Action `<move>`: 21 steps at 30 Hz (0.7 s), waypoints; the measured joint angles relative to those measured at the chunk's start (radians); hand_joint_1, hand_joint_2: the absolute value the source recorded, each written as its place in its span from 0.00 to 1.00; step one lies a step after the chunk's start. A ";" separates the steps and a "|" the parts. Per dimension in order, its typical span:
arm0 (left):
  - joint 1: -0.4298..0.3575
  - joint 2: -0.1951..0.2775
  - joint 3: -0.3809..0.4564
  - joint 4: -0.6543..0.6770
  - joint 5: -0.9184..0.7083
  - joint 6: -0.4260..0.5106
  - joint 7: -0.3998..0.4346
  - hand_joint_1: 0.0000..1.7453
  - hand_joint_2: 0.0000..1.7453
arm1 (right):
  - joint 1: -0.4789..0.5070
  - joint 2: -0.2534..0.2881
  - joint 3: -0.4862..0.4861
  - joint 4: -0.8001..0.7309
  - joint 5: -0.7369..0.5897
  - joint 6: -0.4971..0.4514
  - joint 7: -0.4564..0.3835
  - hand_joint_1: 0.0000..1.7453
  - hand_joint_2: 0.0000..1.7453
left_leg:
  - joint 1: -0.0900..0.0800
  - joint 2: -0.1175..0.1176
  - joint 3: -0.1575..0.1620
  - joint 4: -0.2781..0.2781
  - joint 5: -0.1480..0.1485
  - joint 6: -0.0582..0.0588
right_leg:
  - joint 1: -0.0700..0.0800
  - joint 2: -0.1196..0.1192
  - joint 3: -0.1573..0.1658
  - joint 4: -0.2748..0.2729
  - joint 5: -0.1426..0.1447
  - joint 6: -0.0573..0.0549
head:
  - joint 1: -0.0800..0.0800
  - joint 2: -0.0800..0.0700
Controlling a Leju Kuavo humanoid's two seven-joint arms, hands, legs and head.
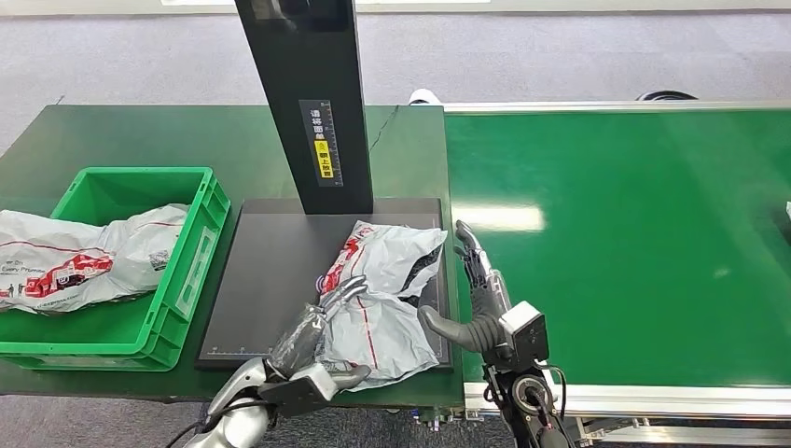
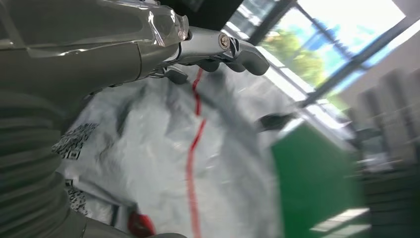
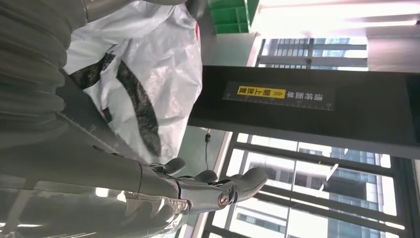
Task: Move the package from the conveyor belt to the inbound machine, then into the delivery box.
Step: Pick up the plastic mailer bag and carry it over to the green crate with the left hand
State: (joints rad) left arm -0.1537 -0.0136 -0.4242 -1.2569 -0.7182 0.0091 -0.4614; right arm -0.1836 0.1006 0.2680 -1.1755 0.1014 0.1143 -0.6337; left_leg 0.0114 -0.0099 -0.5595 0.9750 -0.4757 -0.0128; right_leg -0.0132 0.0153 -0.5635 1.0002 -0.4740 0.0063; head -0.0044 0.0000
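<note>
A black upright column [image 1: 308, 93] rises from the far edge of the inbound machine's dark flat platform [image 1: 270, 280], standing just beyond the package [image 1: 382, 299]. On the column's face is a narrow ruler-like label [image 1: 323, 143] with a yellow band and small characters too fine to read. To the left of the platform sits a green delivery box [image 1: 177, 289] holding another white mailer bag [image 1: 75, 257] with red printing, which spills over its left rim. To the right runs the green conveyor belt [image 1: 634, 243].

The package, a crumpled white plastic mailer with red and black markings and a QR-style code, lies on the right half of the platform, its long axis running from near to far and leaning slightly to the right at the far end.

The left hand [image 1: 322, 322] rests on the package's near-left part, fingers laid over the plastic; it is open and does not grip the plastic. The right hand [image 1: 480, 299] stands just beside the package's right edge, fingers extended and apart, holding nothing.
</note>
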 joint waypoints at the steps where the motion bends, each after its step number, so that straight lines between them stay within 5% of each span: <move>1: -0.002 0.001 -0.009 0.005 -0.051 0.014 0.052 0.00 1.00 | 0.009 0.000 -0.006 -0.012 0.008 0.003 0.004 0.00 1.00 | 0.000 0.000 0.000 0.000 0.000 0.000 | 0.000 0.000 0.000 0.000 0.000 0.000 | 0.000 0.000; 5: -0.014 -0.004 -0.016 0.032 -0.182 0.019 0.217 0.00 1.00 | 0.038 0.008 -0.025 -0.048 0.037 0.022 0.023 0.00 1.00 | 0.000 0.000 0.000 0.000 0.000 0.000 | 0.000 0.000 0.000 0.000 0.000 0.000 | 0.000 0.000; 9: -0.018 -0.016 -0.002 0.061 -0.267 -0.011 0.289 0.00 1.00 | 0.045 0.024 -0.035 -0.055 0.065 0.034 0.036 0.00 1.00 | 0.000 0.000 0.001 0.000 0.000 0.000 | 0.000 0.000 0.001 0.000 0.000 0.000 | 0.000 0.000; 10: -0.018 -0.019 0.005 0.068 -0.279 -0.015 0.296 0.16 1.00 | 0.045 0.027 -0.037 -0.056 0.069 0.035 0.038 0.00 1.00 | 0.000 0.000 0.001 0.000 0.000 0.000 | 0.000 0.000 0.001 0.000 0.000 0.000 | 0.000 0.000; 13: -0.018 -0.030 0.023 0.082 -0.295 -0.015 0.299 0.91 1.00 | 0.046 0.036 -0.043 -0.057 0.075 0.037 0.044 0.00 1.00 | 0.000 0.000 0.002 0.000 0.000 0.000 | 0.000 0.000 0.003 0.000 0.000 0.000 | 0.000 0.000; 14: -0.017 -0.034 0.029 0.085 -0.298 -0.013 0.296 1.00 1.00 | 0.047 0.038 -0.045 -0.058 0.077 0.038 0.045 0.00 1.00 | 0.000 0.000 0.002 0.000 0.000 0.000 | 0.000 0.000 0.003 0.000 0.000 0.000 | 0.000 0.000; 21: -0.007 -0.051 0.072 0.083 -0.298 0.027 0.241 1.00 1.00 | 0.062 0.047 -0.059 -0.071 0.086 0.038 0.061 0.00 1.00 | 0.000 0.000 0.004 0.000 0.000 0.000 | 0.000 0.000 0.004 0.000 0.000 0.000 | 0.000 0.000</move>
State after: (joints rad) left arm -0.1607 -0.0644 -0.3523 -1.1737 -1.0164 0.0359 -0.2209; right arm -0.1221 0.1475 0.2086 -1.2466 0.1879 0.1526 -0.5728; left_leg 0.0114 -0.0101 -0.5557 0.9748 -0.4754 -0.0127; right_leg -0.0132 0.0150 -0.5592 1.0002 -0.4737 0.0061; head -0.0044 0.0000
